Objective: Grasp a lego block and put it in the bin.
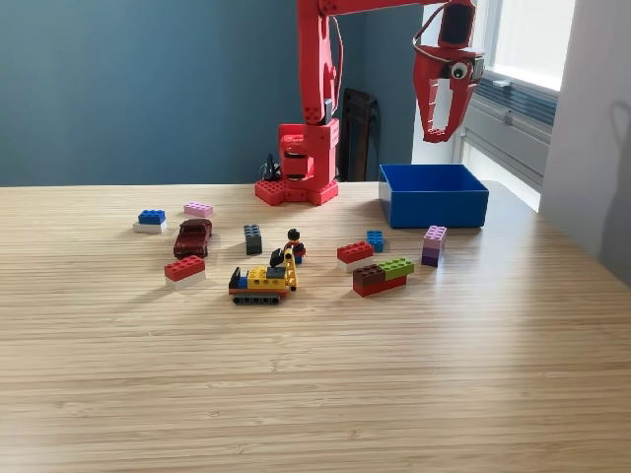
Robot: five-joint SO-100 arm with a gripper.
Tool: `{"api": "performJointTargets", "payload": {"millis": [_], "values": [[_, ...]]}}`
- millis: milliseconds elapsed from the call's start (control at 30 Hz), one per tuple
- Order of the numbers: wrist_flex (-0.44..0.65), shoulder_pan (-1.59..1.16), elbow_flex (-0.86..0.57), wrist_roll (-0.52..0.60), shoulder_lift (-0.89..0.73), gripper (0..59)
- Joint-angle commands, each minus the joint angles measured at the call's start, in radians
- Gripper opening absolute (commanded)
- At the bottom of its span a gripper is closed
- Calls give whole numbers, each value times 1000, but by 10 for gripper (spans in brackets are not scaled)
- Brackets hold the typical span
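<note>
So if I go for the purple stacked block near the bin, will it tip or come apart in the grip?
The purple stack stands taller than it is wide, so a sideways nudge would probably topple it. It shows several layers, which might separate under an off-centre squeeze. It looks rigid and probably light. The gripper hangs above the bin.

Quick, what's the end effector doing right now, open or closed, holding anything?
End effector: raised above the blue bin, pointing down; jaws look closed or nearly so, no lego block visible between them.
</note>
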Motion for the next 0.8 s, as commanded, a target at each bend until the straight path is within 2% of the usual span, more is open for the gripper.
{"api": "performJointTargets", "payload": {"millis": [33, 133, 167, 300, 367, 433, 533, 633, 800], "values": [[43, -38, 6, -11, 80, 0], [41, -38, 28, -38, 80, 3], [41, -38, 37, -51, 80, 20], [41, -32, 58, -100, 80, 189], [41, -32, 58, -109, 80, 236], [40, -32, 58, -118, 80, 256], [40, -31, 57, -127, 80, 263], [40, -11, 34, -123, 80, 241], [40, 101, -37, -71, 80, 125]]}}
